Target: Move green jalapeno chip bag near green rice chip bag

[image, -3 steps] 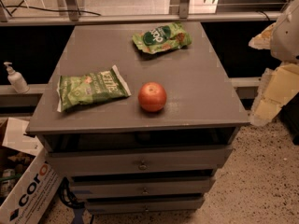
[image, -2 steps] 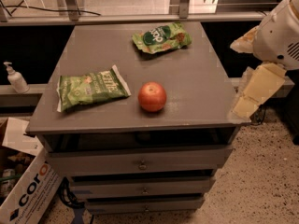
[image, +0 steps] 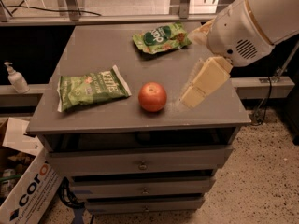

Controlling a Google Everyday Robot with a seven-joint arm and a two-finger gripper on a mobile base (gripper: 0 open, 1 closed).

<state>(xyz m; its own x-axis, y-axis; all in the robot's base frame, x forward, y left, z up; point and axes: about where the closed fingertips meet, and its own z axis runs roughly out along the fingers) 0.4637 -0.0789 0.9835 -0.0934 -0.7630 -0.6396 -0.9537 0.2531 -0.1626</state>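
Hovering over the desk's point(image: 93, 50) right side, the tool point(image: 195, 94) is pointing down-left; it's wide open. Green jalapeno chip bag point(image: 91, 87) is lying flat at front-left, well apart from the tool, w/ a red apple point(image: 152, 96) sitting between them. Its long axis is running roughly left-right. Green rice chip bag point(image: 161, 37) is resting at the back, centre-right.

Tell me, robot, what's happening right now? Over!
Gripper above table, right front. Jalapeno bag front-left, untouched, far from rice bag at back. Apple between gripper and jalapeno bag.
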